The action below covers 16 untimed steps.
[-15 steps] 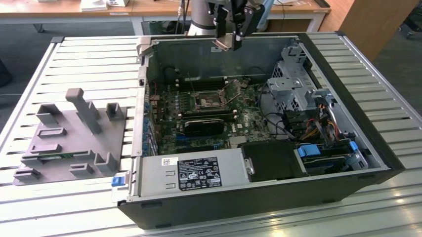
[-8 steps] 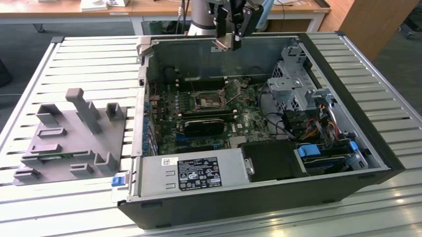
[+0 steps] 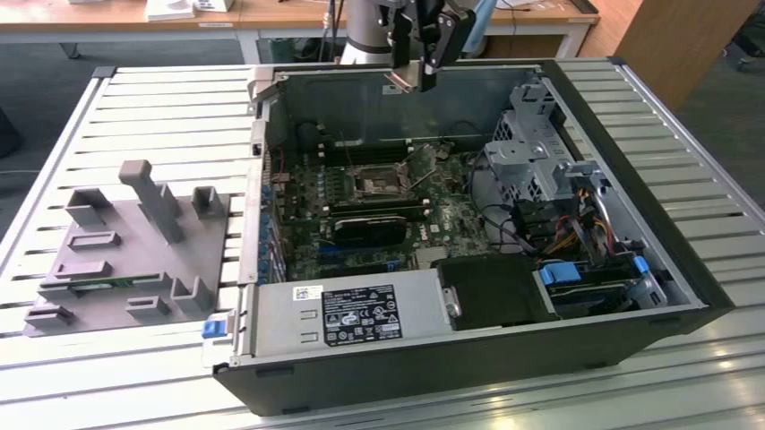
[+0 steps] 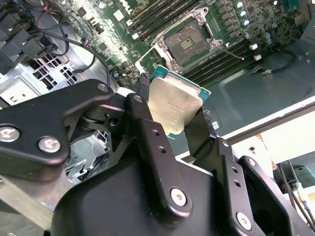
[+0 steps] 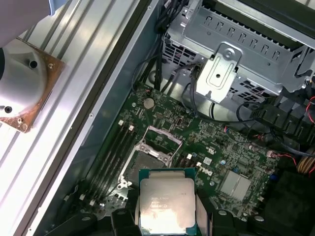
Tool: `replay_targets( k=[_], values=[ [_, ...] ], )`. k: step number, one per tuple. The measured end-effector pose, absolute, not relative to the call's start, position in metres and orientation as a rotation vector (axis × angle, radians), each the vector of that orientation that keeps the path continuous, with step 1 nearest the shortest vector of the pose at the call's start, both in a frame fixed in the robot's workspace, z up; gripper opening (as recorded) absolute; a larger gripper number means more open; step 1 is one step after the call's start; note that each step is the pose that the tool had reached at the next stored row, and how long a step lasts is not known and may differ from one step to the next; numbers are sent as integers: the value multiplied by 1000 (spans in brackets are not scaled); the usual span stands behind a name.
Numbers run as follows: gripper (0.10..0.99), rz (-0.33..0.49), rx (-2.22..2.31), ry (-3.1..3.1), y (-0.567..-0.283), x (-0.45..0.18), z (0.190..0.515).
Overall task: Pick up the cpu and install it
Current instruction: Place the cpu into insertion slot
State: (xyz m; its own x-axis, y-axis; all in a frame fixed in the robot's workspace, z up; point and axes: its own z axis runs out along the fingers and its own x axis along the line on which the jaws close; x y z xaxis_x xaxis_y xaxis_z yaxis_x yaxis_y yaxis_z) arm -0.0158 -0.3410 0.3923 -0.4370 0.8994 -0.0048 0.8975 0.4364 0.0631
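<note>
On the exterior view's left we see a grey plastic fixture with upright posts and shallow pockets, resting on the slatted table. Just beside it, toward the middle, lies an open computer case with its side panel off. The green circuit board faces up inside, and a silver power supply sits along the near edge. The processor socket near the middle of the board has nothing seated in it, and a black rectangular block lies just in front of it. The arm reaches in over the far wall of the case, its jaws hanging high above the board. In both wrist views the jaws are closed on two opposite edges of the cpu, with the black fingers pressed against its sides and its silvery top facing the cameras. The cpu is held in the air, clear of the board, with the socket below and near it. Toward the exterior view's right stand a metal drive cage and a bundle of cables.
</note>
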Motion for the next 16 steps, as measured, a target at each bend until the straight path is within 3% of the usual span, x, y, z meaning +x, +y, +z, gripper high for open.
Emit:
replay_targets(
  k=[16],
  values=[
    [541, 72, 1872, 2469, -339, -16, 385]
  ],
)
